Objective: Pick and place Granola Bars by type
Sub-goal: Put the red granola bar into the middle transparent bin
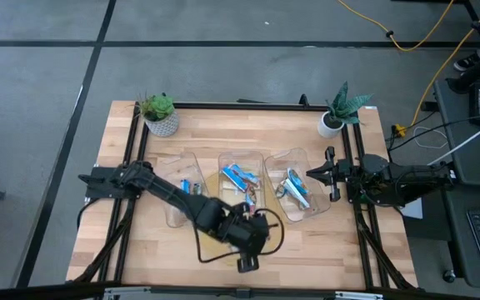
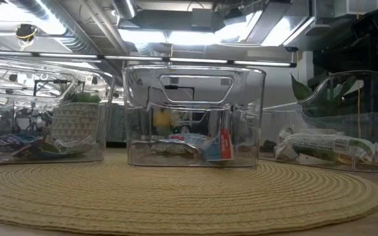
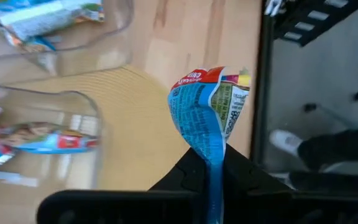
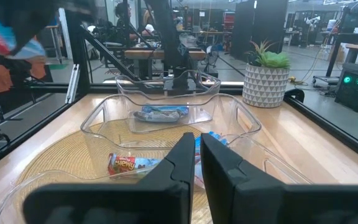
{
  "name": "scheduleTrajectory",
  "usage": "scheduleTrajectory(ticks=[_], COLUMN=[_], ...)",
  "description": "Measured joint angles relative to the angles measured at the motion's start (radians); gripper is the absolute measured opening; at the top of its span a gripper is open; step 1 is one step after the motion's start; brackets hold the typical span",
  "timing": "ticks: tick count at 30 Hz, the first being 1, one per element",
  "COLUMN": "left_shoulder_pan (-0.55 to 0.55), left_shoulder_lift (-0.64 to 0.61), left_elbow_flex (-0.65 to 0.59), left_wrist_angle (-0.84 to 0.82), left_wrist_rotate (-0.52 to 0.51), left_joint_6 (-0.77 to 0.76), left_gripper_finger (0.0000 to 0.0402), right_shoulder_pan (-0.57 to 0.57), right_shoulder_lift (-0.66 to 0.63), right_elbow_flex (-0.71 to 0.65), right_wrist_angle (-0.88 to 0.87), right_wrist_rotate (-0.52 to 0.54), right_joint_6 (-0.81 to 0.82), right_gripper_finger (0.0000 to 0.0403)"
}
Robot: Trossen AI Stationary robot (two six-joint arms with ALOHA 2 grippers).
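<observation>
Left tool [image 3: 215,163]: pinching shut on a blue-and-white granola bar [image 3: 209,109], hovering over the woven mat [image 1: 215,243] at the tabletop's [image 1: 223,129] near edge. Right tool [image 1: 312,174]: waiting closed, empty, beside the right clear bin [image 1: 300,157].

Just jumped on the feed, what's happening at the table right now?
The left tool is shut on a blue-wrapped granola bar, holding it over the near part of the table by the woven mat. Three clear bins sit in a row on the wood table, each already holding wrapped bars. The right tool is shut and empty, waiting at the right-hand bin's far side.
</observation>
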Motion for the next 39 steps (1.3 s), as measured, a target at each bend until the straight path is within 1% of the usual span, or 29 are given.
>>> scheduleTrajectory(ticks=[6, 8, 15, 21, 26, 30, 36, 39], left_shoulder_pan=[0.083, 0.116, 0.187, 0.266, 0.336, 0.366, 0.395, 0.401], left_shoulder_lift=[0.000, -0.001, -0.016, -0.014, -0.014, -0.014, -0.012, -0.013], left_elbow_flex=[0.075, 0.092, 0.091, 0.090, 0.090, 0.090, 0.021, -0.033], left_wrist_angle=[-0.108, -0.114, -0.127, -0.185, -0.203, -0.206, -0.205, -0.193], left_wrist_rotate=[0.051, 0.076, 0.110, 0.107, 0.119, 0.129, 0.200, 0.209], left_joint_6=[0.151, 0.198, 0.357, 0.491, 0.555, 0.614, 0.655, 0.679], left_gripper_finger=[0.0011, 0.0011, 0.0009, 0.0010, 0.0008, 0.0010, 0.0008, 0.0009], right_shoulder_pan=[0.000, 0.000, 0.000, 0.000, 0.000, 0.000, 0.000, 0.000], right_shoulder_lift=[0.000, 0.000, 0.000, 0.000, 0.000, 0.000, 0.000, 0.000], right_elbow_flex=[0.000, 0.000, 0.000, 0.000, 0.000, 0.000, 0.000, 0.000], right_wrist_angle=[0.000, 0.000, 0.000, 0.000, 0.000, 0.000, 0.000, 0.000], right_wrist_rotate=[0.000, 0.000, 0.000, 0.000, 0.000, 0.000, 0.000, 0.000], right_joint_6=[0.000, 0.000, 0.000, 0.000, 0.000, 0.000, 0.000, 0.000], right_gripper_finger=[0.0031, 0.0031, 0.0031, 0.0031, 0.0031, 0.0031, 0.0031, 0.0031])
